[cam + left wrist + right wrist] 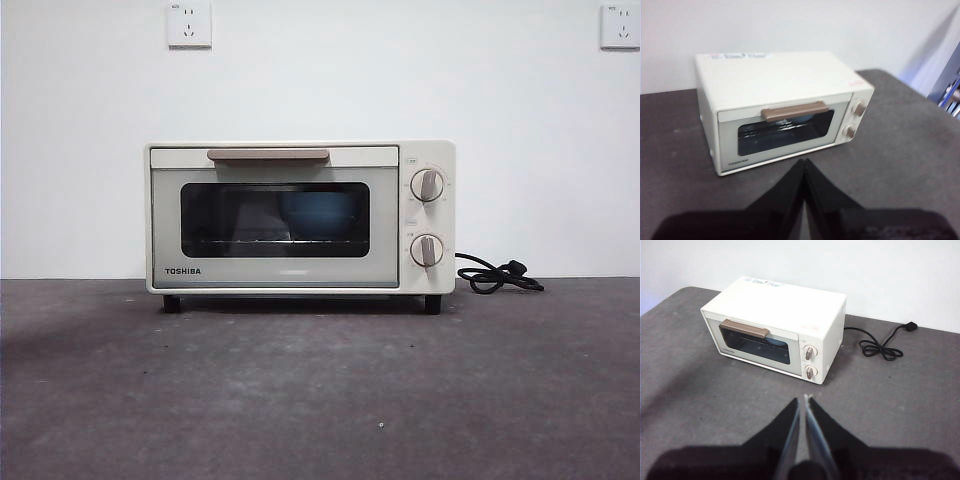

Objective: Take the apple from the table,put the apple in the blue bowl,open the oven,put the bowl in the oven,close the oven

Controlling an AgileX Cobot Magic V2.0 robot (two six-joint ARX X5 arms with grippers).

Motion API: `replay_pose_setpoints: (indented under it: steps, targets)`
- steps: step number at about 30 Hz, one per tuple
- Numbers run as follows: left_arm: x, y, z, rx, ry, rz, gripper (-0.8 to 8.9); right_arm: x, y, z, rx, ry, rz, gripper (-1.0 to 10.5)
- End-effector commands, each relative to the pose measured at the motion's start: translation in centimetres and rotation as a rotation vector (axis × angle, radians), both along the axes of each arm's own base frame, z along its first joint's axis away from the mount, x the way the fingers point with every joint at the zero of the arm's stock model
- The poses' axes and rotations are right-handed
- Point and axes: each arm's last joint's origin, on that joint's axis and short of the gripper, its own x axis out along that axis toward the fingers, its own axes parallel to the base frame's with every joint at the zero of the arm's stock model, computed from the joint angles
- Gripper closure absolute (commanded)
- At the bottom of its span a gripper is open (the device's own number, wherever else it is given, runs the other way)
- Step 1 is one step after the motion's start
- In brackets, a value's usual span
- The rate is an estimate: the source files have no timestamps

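Cream-white toaster oven (pixel 300 218) has its door shut with the light-blue bowl (pixel 318 213) inside, so we judge the task finished; both pincers, left (pixel 804 165) and right (pixel 801 402), are closed and empty.

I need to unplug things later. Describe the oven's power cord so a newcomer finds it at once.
Find the cream oven on the grey table. On its knob side lies the black cord, coiled loosely by the wall, the only black thing outside the oven.
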Motion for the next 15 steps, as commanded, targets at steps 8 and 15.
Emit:
replay_pose_setpoints:
  steps: [8,15]
  targets:
    - [0.5,-0.1,-0.4,0.240,-0.185,-0.070,8.17,0.1,0.1,-0.3,-0.019,0.021,-0.005,9.2]
    - [-1.7,0.1,-3.6,0.229,-0.425,-0.014,8.17,0.1,0.1,-0.3,-0.019,0.021,-0.005,9.2]
